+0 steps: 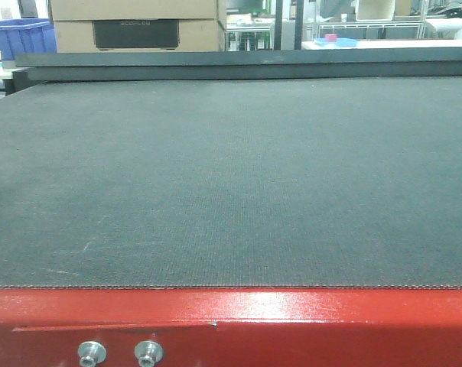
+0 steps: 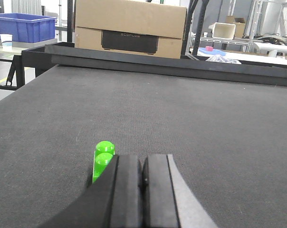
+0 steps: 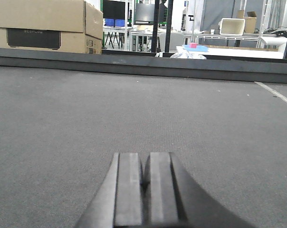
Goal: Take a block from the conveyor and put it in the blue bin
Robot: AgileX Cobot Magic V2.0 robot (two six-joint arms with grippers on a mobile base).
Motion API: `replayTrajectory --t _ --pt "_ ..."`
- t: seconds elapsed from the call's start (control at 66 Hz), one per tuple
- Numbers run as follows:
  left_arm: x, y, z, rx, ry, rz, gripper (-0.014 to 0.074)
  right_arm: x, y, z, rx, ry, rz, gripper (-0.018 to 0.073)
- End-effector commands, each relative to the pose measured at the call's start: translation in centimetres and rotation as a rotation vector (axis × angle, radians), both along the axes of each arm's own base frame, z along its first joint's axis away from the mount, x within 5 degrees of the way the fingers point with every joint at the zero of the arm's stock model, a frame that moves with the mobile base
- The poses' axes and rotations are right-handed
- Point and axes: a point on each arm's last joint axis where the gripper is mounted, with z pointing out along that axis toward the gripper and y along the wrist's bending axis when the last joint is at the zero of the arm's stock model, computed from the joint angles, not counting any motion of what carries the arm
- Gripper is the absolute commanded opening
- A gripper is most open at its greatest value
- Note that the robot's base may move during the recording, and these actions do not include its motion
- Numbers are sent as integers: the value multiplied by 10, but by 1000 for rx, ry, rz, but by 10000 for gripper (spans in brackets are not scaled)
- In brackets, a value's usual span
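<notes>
The conveyor's dark grey belt (image 1: 231,176) fills the front view above its red frame (image 1: 292,321); no block or gripper shows there. In the left wrist view a bright green studded block (image 2: 102,159) lies on the belt (image 2: 181,118), just left of and partly hidden behind my left gripper (image 2: 142,161), which is shut and empty. In the right wrist view my right gripper (image 3: 143,161) is shut and empty over bare belt (image 3: 134,109). A blue bin (image 2: 22,27) stands beyond the belt's far left corner, also in the front view (image 1: 17,37).
A cardboard box (image 2: 129,28) stands behind the belt's raised far edge (image 2: 157,61); it also shows in the front view (image 1: 135,24) and the right wrist view (image 3: 43,24). Tables with clutter (image 3: 196,47) lie farther back. Silver bolts (image 1: 92,353) sit in the frame.
</notes>
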Motion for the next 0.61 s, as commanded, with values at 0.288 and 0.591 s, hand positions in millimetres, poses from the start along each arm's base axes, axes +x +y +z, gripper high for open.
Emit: replayTrajectory --t 0.288,0.591 --pt "0 0 2 0 -23 4 -111 0 0 2 -3 -22 -5 -162" --pt "-2 -1 17 -8 -181 -5 -111 0 0 2 -3 -24 -5 -162"
